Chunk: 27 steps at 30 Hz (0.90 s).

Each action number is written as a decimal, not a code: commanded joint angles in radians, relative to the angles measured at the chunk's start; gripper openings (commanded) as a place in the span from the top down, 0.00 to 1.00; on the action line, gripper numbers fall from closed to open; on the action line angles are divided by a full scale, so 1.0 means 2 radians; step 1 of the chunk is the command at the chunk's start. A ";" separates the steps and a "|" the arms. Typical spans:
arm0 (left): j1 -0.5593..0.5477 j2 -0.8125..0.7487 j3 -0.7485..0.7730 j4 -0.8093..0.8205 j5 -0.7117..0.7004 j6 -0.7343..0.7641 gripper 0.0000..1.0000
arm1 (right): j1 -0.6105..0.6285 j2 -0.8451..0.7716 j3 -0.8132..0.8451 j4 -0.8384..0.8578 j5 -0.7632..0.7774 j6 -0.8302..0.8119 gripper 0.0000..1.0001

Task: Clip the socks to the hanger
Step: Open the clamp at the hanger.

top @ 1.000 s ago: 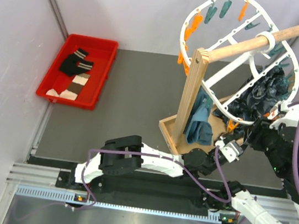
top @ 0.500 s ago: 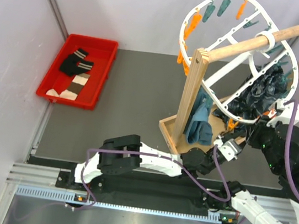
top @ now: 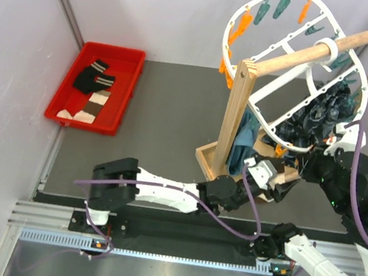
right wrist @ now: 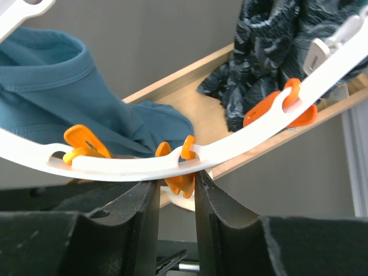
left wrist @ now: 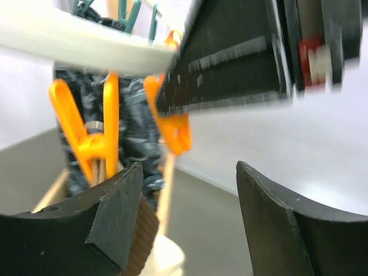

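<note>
The white oval hanger (top: 278, 85) hangs tilted from the wooden pole, ringed with orange and teal pegs. My right gripper (right wrist: 175, 190) is shut on an orange peg (right wrist: 183, 183) under the hanger's lower rim (right wrist: 241, 146); in the top view it (top: 293, 173) sits below that rim. My left gripper (left wrist: 190, 190) is open just beside it, in the top view (top: 263, 171) too. A brown and cream banded sock (left wrist: 142, 233) lies against its left finger. A cream patch (right wrist: 192, 202) shows under the peg. More socks, black (top: 93, 77) and banded (top: 92, 104), lie in the red tray (top: 127, 96).
The wooden rack's post (top: 235, 118), pole (top: 334, 46) and base (top: 206, 163) stand close to both grippers. A teal garment (top: 241, 143) and a dark patterned garment (top: 317, 115) hang from the hanger. Other orange pegs (left wrist: 95, 144) dangle near my left fingers. Walls enclose the table.
My left arm has moved a little left and opened its gripper near the hanger's lower rim. The right gripper has shifted slightly and the hanger has tipped a little.
</note>
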 commanded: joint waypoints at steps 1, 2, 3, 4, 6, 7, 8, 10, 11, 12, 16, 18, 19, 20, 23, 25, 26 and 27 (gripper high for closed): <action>0.026 -0.054 -0.004 -0.063 0.064 -0.117 0.29 | 0.005 -0.005 0.006 0.039 -0.043 0.005 1.00; 0.034 -0.057 -0.002 -0.073 0.083 -0.136 0.29 | 0.005 -0.004 0.008 0.038 -0.049 0.005 1.00; 0.042 -0.062 0.004 -0.079 0.102 -0.152 0.29 | 0.006 -0.003 0.012 0.037 -0.056 0.005 1.00; 0.054 -0.063 0.007 -0.081 0.146 -0.173 0.29 | 0.005 -0.003 0.013 0.037 -0.066 0.005 1.00; 0.059 -0.058 0.018 -0.077 0.177 -0.178 0.29 | 0.005 -0.005 0.015 0.038 -0.076 0.005 1.00; 0.059 -0.055 0.023 -0.081 0.186 -0.180 0.29 | 0.005 -0.005 0.016 0.038 -0.083 0.008 1.00; 0.060 -0.052 0.030 -0.093 0.190 -0.180 0.29 | 0.005 -0.005 0.017 0.038 -0.087 0.010 1.00; 0.060 -0.045 0.043 -0.101 0.200 -0.177 0.29 | 0.006 -0.007 0.020 0.039 -0.100 0.014 1.00; 0.060 -0.044 0.045 -0.106 0.202 -0.178 0.29 | 0.005 -0.007 0.021 0.039 -0.103 0.015 1.00; 0.060 -0.041 0.050 -0.110 0.203 -0.178 0.30 | 0.005 -0.009 0.023 0.039 -0.104 0.018 1.00; 0.061 -0.042 0.050 -0.114 0.207 -0.178 0.42 | 0.005 -0.011 0.028 0.036 -0.107 0.020 1.00; 0.060 -0.043 0.049 -0.113 0.207 -0.179 0.54 | 0.005 -0.011 0.027 0.036 -0.109 0.021 1.00; 0.060 -0.043 0.049 -0.116 0.207 -0.178 0.56 | 0.005 -0.012 0.026 0.036 -0.105 0.023 1.00; 0.060 -0.043 0.049 -0.118 0.207 -0.177 0.57 | 0.005 -0.013 0.026 0.036 -0.103 0.024 1.00; 0.059 -0.050 0.044 -0.132 0.193 -0.165 0.56 | 0.005 -0.015 0.027 0.033 -0.093 0.023 1.00; 0.058 -0.051 0.034 -0.131 0.179 -0.162 0.56 | 0.005 -0.017 0.027 0.033 -0.084 0.020 1.00; 0.058 -0.052 0.033 -0.129 0.175 -0.162 0.56 | 0.005 -0.017 0.027 0.032 -0.082 0.019 1.00; 0.059 -0.049 0.033 -0.127 0.174 -0.160 0.56 | 0.006 -0.017 0.025 0.033 -0.080 0.018 1.00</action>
